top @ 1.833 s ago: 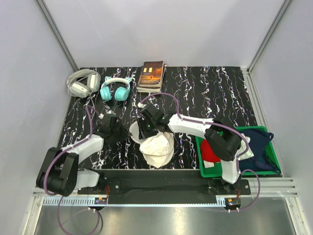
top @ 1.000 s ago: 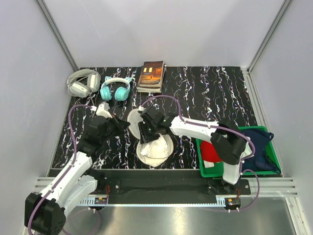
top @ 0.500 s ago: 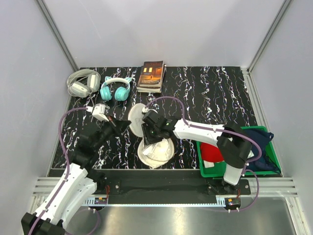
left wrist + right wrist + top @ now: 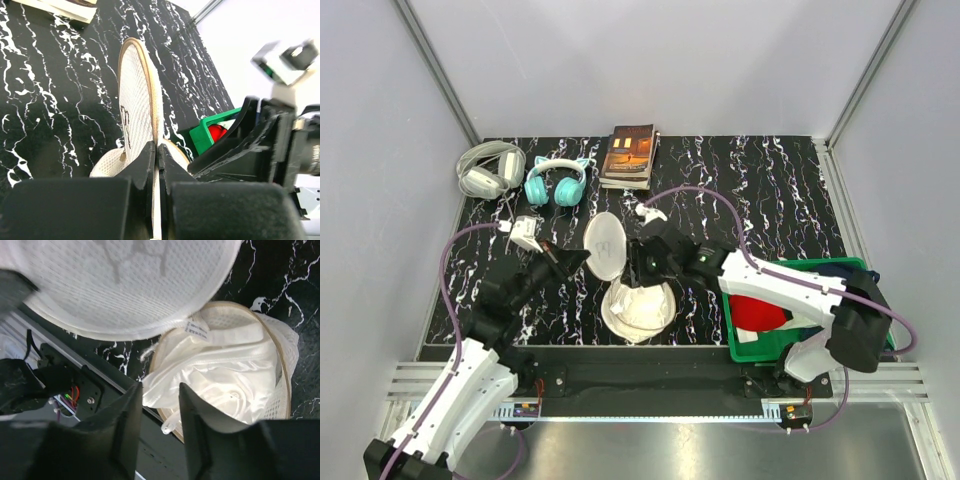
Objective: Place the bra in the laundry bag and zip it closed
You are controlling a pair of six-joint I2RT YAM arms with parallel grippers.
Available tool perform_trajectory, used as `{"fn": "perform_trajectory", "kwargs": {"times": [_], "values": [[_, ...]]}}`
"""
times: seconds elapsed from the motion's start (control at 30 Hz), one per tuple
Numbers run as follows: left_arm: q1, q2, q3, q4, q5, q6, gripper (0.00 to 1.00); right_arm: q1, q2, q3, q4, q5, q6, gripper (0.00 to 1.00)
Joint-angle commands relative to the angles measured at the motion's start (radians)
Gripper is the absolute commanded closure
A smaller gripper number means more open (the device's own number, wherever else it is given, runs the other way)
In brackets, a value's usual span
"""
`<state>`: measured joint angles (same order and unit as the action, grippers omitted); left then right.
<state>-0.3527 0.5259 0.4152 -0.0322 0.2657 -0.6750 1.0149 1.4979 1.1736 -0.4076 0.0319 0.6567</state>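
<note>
A: Top view?
B: L end effector (image 4: 570,262) clamped on laundry bag (image 4: 605,245) lid rim, lid upright. Bra (image 4: 642,303) sits in bag's lower half on worktop (image 4: 750,190). R end effector (image 4: 644,265) just above it.
A: L wrist?
B: Jaws pinched tight on rim edge.
A: R wrist?
B: Fingers (image 4: 127,415) apart, gripping nothing; bra bunched in lower half below.

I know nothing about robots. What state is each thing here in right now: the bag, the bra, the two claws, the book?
laundry bag: unzipped, its top half stood on edge.
bra: bunched in the bag's lower half.
left claw: shut on the laundry bag's rim.
right claw: open over the bra, holding nothing.
book: closed, lying flat.
</note>
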Motion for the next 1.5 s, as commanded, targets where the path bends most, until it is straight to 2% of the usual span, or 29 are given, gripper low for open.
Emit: {"fn": "perform_trajectory", "kwargs": {"times": [0.0, 0.13, 0.3, 0.4, 0.63, 0.83, 1.0, 1.1, 1.2, 1.23, 1.27, 1.33, 1.37, 1.47], "values": [[-0.008, -0.033, 0.028, 0.055, 0.032, -0.017, 1.00, 0.022, -0.036, -0.129, 0.113, -0.029, 0.044, 0.69], [-0.012, -0.046, 0.056, 0.045, 0.038, -0.034, 1.00, 0.039, -0.015, -0.175, 0.202, -0.044, 0.049, 0.80], [-0.020, -0.064, 0.068, 0.037, 0.046, -0.063, 1.00, 0.037, 0.074, -0.210, 0.364, -0.004, 0.063, 0.83], [-0.025, -0.073, 0.082, 0.035, 0.061, -0.077, 1.00, 0.040, 0.137, -0.192, 0.398, 0.006, 0.072, 0.84], [-0.031, -0.081, 0.149, 0.002, 0.102, -0.136, 1.00, 0.040, 0.200, -0.164, 0.394, 0.066, 0.109, 0.84], [-0.034, -0.037, 0.214, -0.029, 0.153, -0.192, 1.00, 0.042, 0.262, -0.121, 0.398, 0.026, 0.107, 0.83], [-0.035, -0.064, 0.255, -0.126, 0.099, -0.149, 1.00, 0.042, 0.263, -0.106, 0.375, 0.025, 0.107, 0.81], [-0.035, -0.053, 0.260, -0.172, 0.076, -0.112, 1.00, 0.044, 0.216, -0.080, 0.282, 0.014, 0.100, 0.75], [-0.035, -0.052, 0.244, -0.181, 0.060, -0.090, 1.00, 0.047, 0.098, -0.058, 0.126, 0.034, 0.100, 0.64], [-0.035, -0.052, 0.241, -0.184, 0.055, -0.080, 1.00, 0.045, 0.063, -0.058, 0.086, 0.060, 0.103, 0.59], [-0.035, -0.050, 0.241, -0.187, 0.046, -0.074, 1.00, 0.047, -0.002, -0.051, -0.003, 0.077, 0.104, 0.48], [-0.035, -0.047, 0.244, -0.196, 0.040, -0.058, 1.00, 0.045, -0.057, -0.046, -0.127, 0.118, 0.106, 0.40], [-0.035, -0.046, 0.250, -0.198, 0.037, -0.054, 1.00, 0.042, -0.106, -0.055, -0.164, 0.126, 0.109, 0.32], [-0.035, -0.046, 0.258, -0.204, 0.033, -0.047, 1.00, 0.019, -0.210, -0.127, -0.224, 0.137, 0.153, 0.21]]}}
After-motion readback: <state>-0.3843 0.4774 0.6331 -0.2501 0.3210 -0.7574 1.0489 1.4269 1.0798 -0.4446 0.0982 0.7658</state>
